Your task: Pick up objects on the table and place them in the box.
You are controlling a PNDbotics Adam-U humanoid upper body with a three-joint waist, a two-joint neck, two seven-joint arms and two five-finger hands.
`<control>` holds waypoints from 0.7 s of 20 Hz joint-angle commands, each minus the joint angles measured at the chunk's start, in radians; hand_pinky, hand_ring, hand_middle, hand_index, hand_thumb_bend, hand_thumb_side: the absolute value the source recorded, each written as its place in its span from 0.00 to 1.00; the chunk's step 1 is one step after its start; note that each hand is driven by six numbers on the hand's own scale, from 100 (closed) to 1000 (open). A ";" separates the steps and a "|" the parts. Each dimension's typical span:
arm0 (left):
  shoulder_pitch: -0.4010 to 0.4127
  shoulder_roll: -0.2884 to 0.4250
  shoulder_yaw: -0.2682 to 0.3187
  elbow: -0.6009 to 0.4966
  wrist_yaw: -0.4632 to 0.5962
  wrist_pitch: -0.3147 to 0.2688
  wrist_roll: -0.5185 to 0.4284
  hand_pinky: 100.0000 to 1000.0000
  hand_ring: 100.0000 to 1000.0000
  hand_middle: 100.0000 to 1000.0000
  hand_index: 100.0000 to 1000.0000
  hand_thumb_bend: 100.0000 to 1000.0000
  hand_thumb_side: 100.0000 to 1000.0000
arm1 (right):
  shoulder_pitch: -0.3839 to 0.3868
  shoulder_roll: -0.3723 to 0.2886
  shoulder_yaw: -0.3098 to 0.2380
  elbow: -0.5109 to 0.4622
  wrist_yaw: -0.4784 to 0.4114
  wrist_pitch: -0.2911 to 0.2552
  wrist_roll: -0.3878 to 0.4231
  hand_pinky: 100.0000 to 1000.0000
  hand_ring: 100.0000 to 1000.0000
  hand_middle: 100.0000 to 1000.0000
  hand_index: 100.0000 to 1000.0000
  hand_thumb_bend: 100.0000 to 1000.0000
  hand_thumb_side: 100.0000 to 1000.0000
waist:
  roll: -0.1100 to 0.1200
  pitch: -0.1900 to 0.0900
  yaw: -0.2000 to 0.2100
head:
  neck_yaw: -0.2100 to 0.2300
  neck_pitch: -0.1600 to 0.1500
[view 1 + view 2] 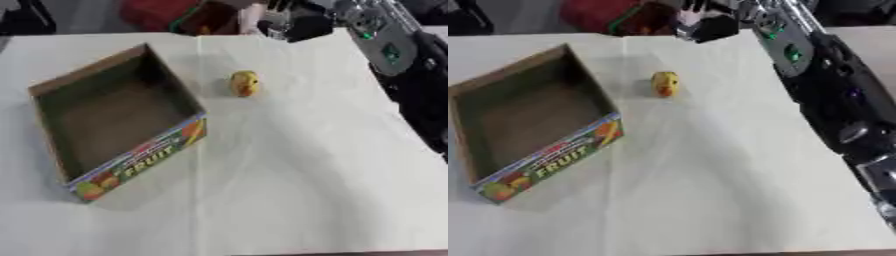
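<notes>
One yellow object [244, 83] sat on bench [289, 175], just right of empty box [114, 107]. Right hand [710, 22] reached in far beyond it, probably lining up; fingers' opening unclear. Left hand unseen.

Right arm [833, 95] stretches toward the far edge, robot hand [710, 22] blurred.

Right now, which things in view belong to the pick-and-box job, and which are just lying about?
Job:
- yellow toy on the table
- cardboard box, nothing in it
- right hand, at the far table edge

Lying about:
- red object beyond the table
</notes>
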 commanded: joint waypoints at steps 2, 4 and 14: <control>-0.004 0.011 -0.003 -0.019 0.004 0.000 -0.005 0.24 0.38 0.36 0.54 0.00 0.83 | -0.027 0.009 -0.018 0.052 0.016 -0.019 0.055 0.79 0.81 0.77 0.94 0.33 0.67 | 0.004 -0.021 0.003 | -0.006 -0.003; -0.003 0.010 -0.003 -0.019 0.005 0.001 -0.007 0.24 0.38 0.36 0.54 0.00 0.83 | -0.025 0.013 -0.018 0.066 0.015 -0.024 0.093 0.81 0.82 0.78 0.95 0.40 0.62 | 0.005 -0.021 0.003 | -0.007 -0.002; -0.002 0.003 -0.006 -0.019 0.011 0.003 -0.013 0.24 0.38 0.36 0.53 0.00 0.83 | -0.023 0.048 -0.013 0.108 0.082 -0.003 0.181 0.83 0.85 0.79 0.99 0.52 0.58 | 0.012 -0.010 0.007 | -0.034 0.001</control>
